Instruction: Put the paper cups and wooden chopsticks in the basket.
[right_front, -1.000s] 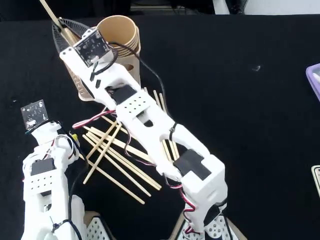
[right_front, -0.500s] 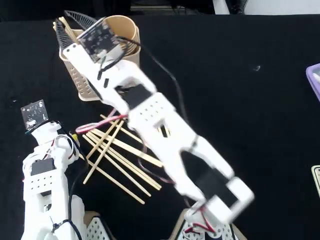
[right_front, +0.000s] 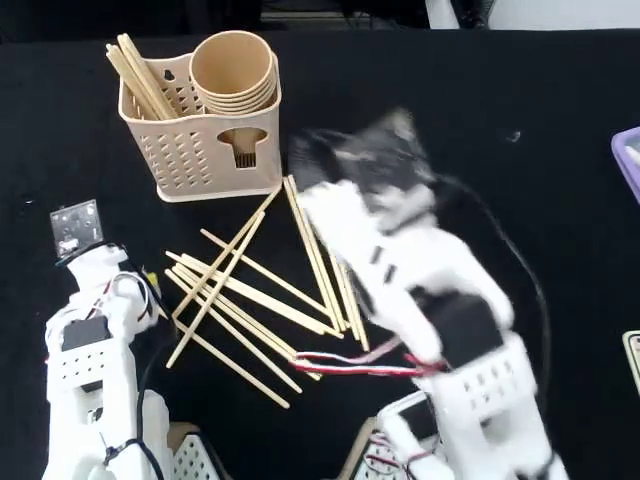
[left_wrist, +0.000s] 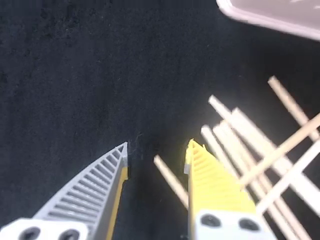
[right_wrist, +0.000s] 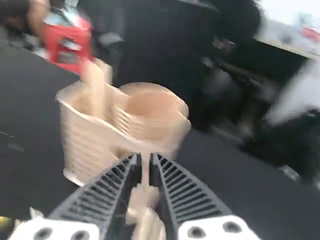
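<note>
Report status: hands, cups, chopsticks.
Left hand open above loose chopsticks. Right hand shut, facing basket. Cups and some chopsticks already in basket.

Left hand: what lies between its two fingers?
In the left wrist view, one loose wooden chopstick lies on the black table between the open left hand's grey finger and yellow finger, nearer the yellow.

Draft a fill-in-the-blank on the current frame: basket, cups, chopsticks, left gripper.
1. The stacked ___ stand in the basket.
2. Loose chopsticks lie on the black ___.
3. The left gripper hangs ___ over one chopstick's end, holding nothing.
Missing words: cups; table; open.
</note>
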